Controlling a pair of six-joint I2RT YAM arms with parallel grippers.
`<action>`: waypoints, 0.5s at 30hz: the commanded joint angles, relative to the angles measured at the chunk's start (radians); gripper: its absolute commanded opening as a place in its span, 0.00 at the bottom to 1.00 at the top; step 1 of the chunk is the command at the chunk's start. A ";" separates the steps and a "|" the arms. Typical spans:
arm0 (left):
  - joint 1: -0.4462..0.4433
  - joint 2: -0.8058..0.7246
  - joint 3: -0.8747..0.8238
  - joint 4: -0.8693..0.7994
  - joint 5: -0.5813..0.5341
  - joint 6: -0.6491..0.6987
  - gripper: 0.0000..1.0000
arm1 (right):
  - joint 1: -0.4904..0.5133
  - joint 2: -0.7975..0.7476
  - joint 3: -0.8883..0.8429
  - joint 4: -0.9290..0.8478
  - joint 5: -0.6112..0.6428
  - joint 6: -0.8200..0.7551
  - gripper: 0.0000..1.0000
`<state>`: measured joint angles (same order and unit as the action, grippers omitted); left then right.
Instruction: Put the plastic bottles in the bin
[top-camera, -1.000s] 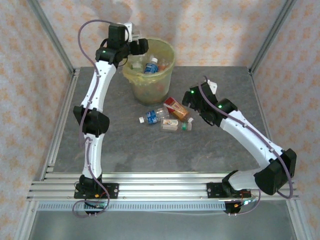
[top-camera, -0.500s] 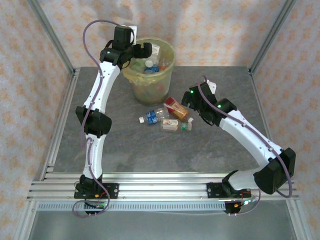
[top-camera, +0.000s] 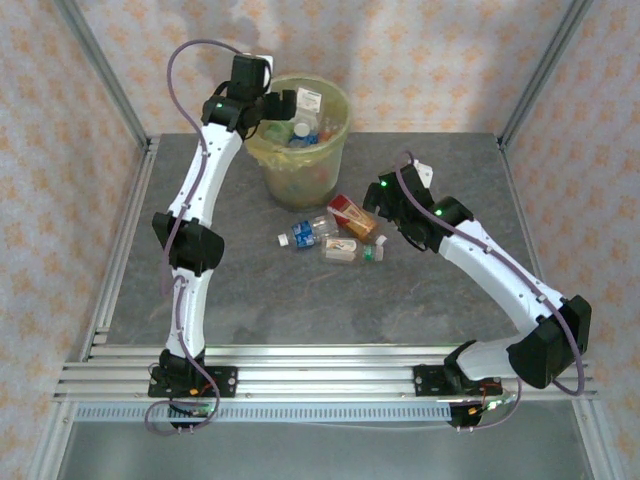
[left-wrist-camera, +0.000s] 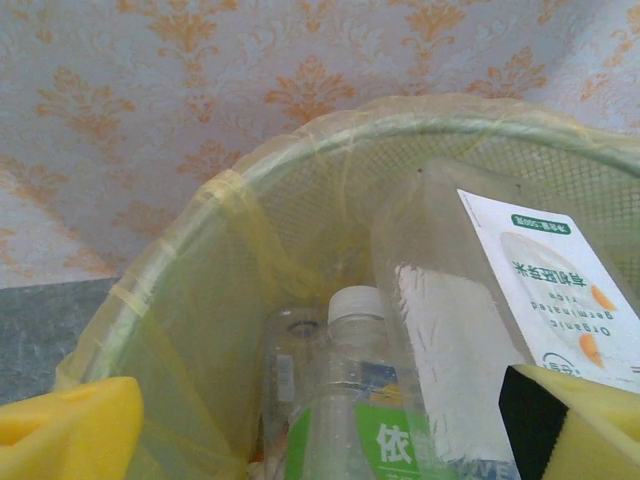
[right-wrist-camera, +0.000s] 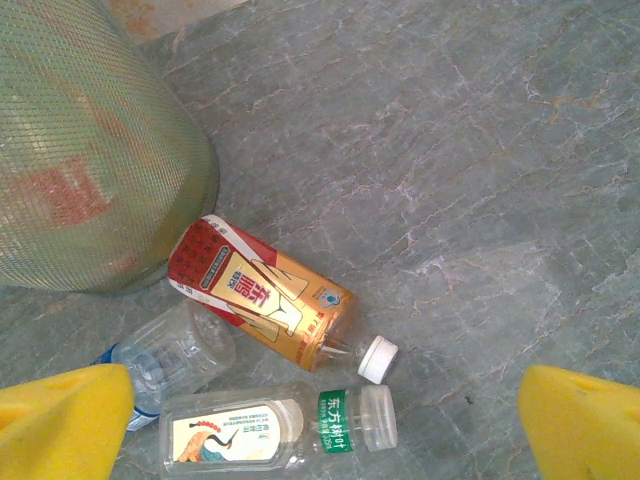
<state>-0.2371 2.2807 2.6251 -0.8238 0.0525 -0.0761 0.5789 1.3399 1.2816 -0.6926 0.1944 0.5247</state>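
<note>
The bin (top-camera: 330, 150), lined with a yellowish bag, stands at the back of the table. My left gripper (top-camera: 282, 104) hangs open over its left rim. Through its yellow pads (left-wrist-camera: 62, 430) I look down into the bin (left-wrist-camera: 170, 290) at a green-labelled white-capped bottle (left-wrist-camera: 365, 400) and a square clear bottle with a white label (left-wrist-camera: 490, 320). On the table in front of the bin lie three plastic bottles: a red-and-orange labelled one (right-wrist-camera: 265, 290), a clear blue-labelled one (right-wrist-camera: 175, 350) and a clear one with a green neck band (right-wrist-camera: 270, 430). My right gripper (right-wrist-camera: 320, 430) hovers open above them.
The mesh wall of the bin (right-wrist-camera: 90, 170) is just left of the red-and-orange bottle. Grey marbled tabletop (right-wrist-camera: 470, 170) stretches free to the right. Aluminium frame posts (top-camera: 120, 100) and patterned walls enclose the table.
The white-labelled bottle has left my left gripper and now rests inside the bin near its far rim. The left gripper has drawn slightly towards the front. The right arm has not moved.
</note>
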 joint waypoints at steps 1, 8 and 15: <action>-0.038 -0.056 -0.001 -0.065 -0.065 0.043 0.93 | -0.004 0.016 0.004 -0.036 0.020 0.006 0.99; -0.045 -0.137 -0.013 -0.062 -0.144 -0.022 0.92 | -0.033 0.100 0.039 -0.077 -0.073 -0.084 0.99; -0.044 -0.286 -0.079 -0.065 -0.257 -0.077 0.94 | -0.101 0.234 0.073 -0.058 -0.257 -0.284 0.99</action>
<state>-0.2817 2.1002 2.5671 -0.8719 -0.1158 -0.1146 0.4896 1.5288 1.3128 -0.7326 0.0193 0.3630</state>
